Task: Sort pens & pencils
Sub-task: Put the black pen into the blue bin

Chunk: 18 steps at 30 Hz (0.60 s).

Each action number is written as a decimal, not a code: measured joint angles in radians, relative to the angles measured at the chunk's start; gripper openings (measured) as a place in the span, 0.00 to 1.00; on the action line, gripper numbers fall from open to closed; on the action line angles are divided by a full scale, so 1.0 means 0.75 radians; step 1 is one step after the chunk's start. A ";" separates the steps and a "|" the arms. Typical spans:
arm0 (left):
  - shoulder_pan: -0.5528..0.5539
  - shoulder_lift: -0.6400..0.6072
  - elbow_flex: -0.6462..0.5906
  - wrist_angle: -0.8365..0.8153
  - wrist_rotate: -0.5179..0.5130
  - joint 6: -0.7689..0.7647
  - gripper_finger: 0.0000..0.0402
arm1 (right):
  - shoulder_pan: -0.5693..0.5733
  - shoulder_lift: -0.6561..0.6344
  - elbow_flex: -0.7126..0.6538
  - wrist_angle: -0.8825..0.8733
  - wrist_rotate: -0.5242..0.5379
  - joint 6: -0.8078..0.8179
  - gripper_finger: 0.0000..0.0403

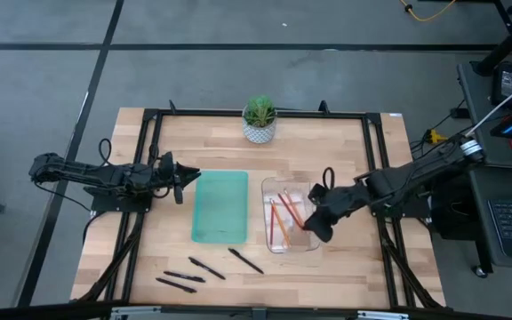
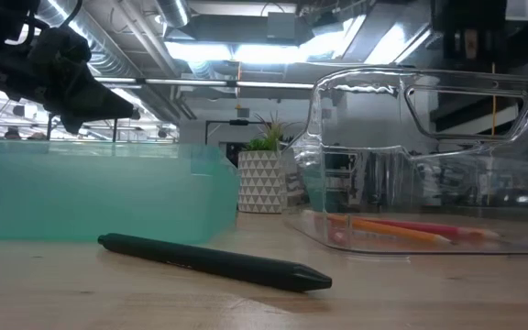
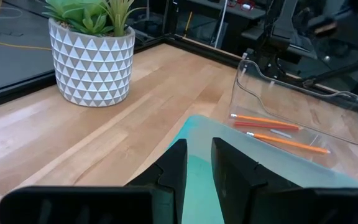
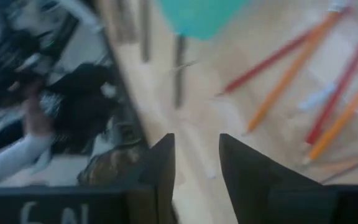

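Orange and red pencils (image 1: 284,216) lie flat in the clear tray (image 1: 271,238), and also show in the left wrist view (image 3: 267,122) and the right wrist view (image 4: 291,68). Black pens lie on the wood near the table's near edge (image 1: 245,260) (image 1: 207,268) (image 1: 178,283); one lies right in front of the low camera (image 2: 214,261). My right gripper (image 1: 316,229) (image 4: 196,168) hovers open over the clear tray's right near part, with nothing between its fingers. My left gripper (image 1: 185,178) (image 3: 199,168) hangs narrowly open and empty at the left far corner of the teal tray (image 1: 220,206).
A potted plant (image 1: 259,120) in a white patterned pot stands at the far edge, behind the gap between the trays. Bare wood lies left of the teal tray and around the pens. A pale sleeve (image 4: 8,168) shows beyond the table in the right wrist view.
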 joint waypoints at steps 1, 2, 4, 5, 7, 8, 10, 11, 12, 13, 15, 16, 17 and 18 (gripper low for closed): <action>0.000 0.000 0.000 0.000 0.000 0.000 0.17 | 0.000 -0.008 0.016 0.001 -0.019 -0.037 0.31; 0.000 0.000 0.000 0.000 0.000 0.000 0.17 | 0.001 -0.013 0.029 0.001 -0.024 -0.072 0.31; 0.000 0.000 0.000 0.000 0.000 0.000 0.17 | 0.000 -0.019 0.045 0.016 -0.021 -0.114 0.31; 0.000 0.000 0.000 0.000 0.000 0.001 0.17 | 0.001 -0.019 0.047 0.036 -0.016 -0.133 0.31; 0.000 0.000 0.000 0.000 0.000 0.001 0.17 | 0.007 -0.021 0.047 0.036 -0.001 -0.272 0.31; 0.000 0.000 0.000 0.000 0.000 0.001 0.17 | 0.003 -0.036 0.046 0.034 0.010 -0.362 0.31; 0.000 0.000 0.000 0.000 -0.001 0.001 0.17 | -0.034 -0.105 0.046 0.032 0.024 -0.483 0.31; 0.000 0.000 0.000 0.000 0.000 0.001 0.17 | -0.057 -0.160 0.046 0.042 0.024 -0.542 0.31; 0.000 0.000 0.000 0.000 0.000 0.001 0.17 | -0.075 -0.219 0.046 0.047 0.029 -0.610 0.31; 0.000 0.000 0.000 0.000 -0.001 0.001 0.17 | -0.087 -0.286 0.046 0.047 0.042 -0.674 0.31; 0.000 0.000 -0.001 0.001 -0.001 0.001 0.17 | -0.099 -0.420 0.046 0.044 0.037 -0.790 0.31; 0.000 0.000 0.000 0.001 -0.001 0.001 0.17 | -0.098 -0.484 0.047 0.045 0.026 -0.842 0.31; 0.000 0.000 0.000 0.001 -0.001 0.001 0.17 | -0.097 -0.540 0.042 0.053 0.024 -0.894 0.31; 0.000 0.000 0.000 0.001 -0.001 0.001 0.17 | -0.094 -0.594 0.025 0.073 0.038 -0.925 0.31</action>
